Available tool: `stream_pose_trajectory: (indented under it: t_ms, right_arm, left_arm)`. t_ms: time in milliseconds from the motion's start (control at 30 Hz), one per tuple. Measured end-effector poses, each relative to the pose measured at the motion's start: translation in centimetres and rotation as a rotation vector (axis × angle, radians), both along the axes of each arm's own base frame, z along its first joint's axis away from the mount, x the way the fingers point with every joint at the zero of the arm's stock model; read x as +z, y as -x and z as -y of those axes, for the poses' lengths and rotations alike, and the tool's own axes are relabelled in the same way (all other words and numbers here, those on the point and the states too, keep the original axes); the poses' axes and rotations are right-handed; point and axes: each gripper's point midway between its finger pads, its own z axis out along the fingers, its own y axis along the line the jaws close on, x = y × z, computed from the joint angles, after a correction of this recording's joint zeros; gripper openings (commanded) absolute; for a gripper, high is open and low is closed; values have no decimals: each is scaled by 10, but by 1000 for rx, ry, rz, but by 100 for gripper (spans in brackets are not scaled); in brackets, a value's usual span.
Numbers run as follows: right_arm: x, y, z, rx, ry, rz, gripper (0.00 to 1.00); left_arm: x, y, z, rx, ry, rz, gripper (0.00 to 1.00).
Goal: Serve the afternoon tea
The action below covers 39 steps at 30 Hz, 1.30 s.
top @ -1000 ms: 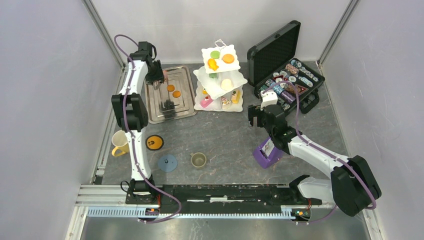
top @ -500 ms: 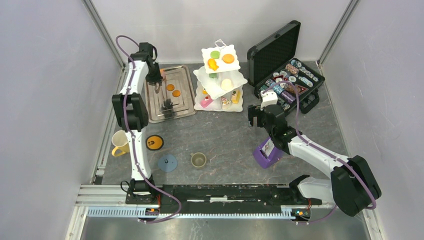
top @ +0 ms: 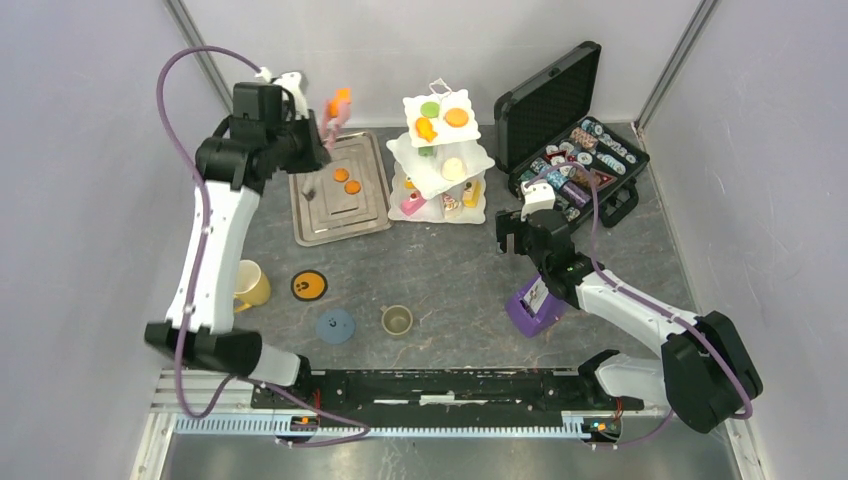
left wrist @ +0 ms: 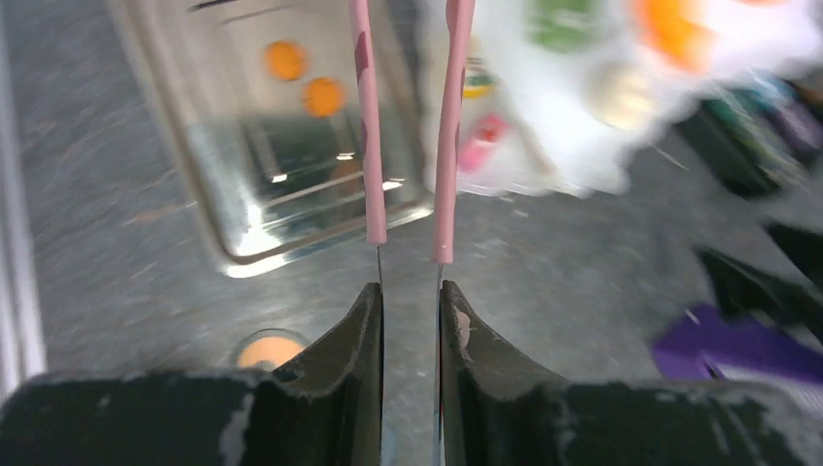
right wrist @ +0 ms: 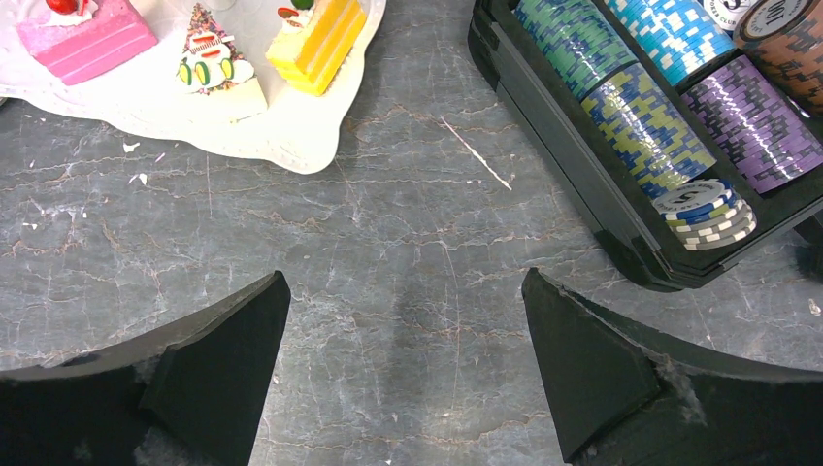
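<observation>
Top external: left hand (top: 312, 140) hangs over the back of the metal tray (top: 345, 215), pinching pink tongs (top: 327, 125) that grip an orange pastry (top: 340, 101), beside the white tiered stand (top: 412, 165). Left wrist: fingers (left wrist: 364, 330) pressed against the tongs. Right wrist: right hand (right wrist: 403, 282) spread wide over the tabletop (right wrist: 388, 223), near the stand's bottom tier.

An open black case (top: 610, 205) sits at the far right of the grey marbled table (top: 450, 270), its lid (top: 545, 100) standing upright behind the base. Rows of poker chips (right wrist: 641, 116) fill the base on edge, in blue, green, purple and brown. A purple card holder (top: 535, 310) stands on the table on the near side of the case, apart from it. A rectangular metal tray (top: 335, 215) lies at the far left. Pink tongs (left wrist: 367, 116) are raised above it, their arms close together.
</observation>
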Motion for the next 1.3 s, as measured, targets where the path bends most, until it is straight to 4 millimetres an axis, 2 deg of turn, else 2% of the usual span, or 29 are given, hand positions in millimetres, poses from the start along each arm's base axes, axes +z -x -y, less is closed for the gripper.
stream_pose_trajectory:
  t_ms: [100, 133, 167, 233, 400, 567, 733, 833, 967, 1167, 1300]
  right_arm:
    - [0, 0, 0, 0, 0, 1, 98]
    - [0, 0, 0, 0, 0, 1, 98]
    - [0, 0, 0, 0, 0, 1, 98]
    - [0, 0, 0, 0, 0, 1, 98]
    - [1, 0, 1, -4, 1, 3, 98]
    - [3, 0, 2, -7, 0, 9, 98]
    - [5, 0, 2, -7, 1, 12, 98]
    - [5, 0, 2, -7, 1, 12, 98]
    - [5, 0, 2, -7, 1, 13, 98]
    - [5, 0, 2, -6, 0, 13, 98]
    - [5, 0, 2, -6, 0, 13, 98]
  left_arm:
    - [42, 42, 56, -179, 30, 103, 29]
    - [52, 52, 67, -224, 47, 125, 29]
    - [59, 65, 90, -302, 62, 134, 29]
    - [68, 76, 108, -368, 74, 144, 29]
    - [73, 79, 149, -471, 76, 138, 30]
    - [50, 69, 183, -528, 53, 73, 30]
    - [21, 48, 193, -507, 0, 2, 30]
    - [12, 38, 195, -490, -22, -16, 30]
    - [4, 30, 197, -475, -43, -32, 34]
    - [-3, 24, 195, -455, -68, -47, 47]
    - [-4, 24, 192, -444, -81, -52, 47]
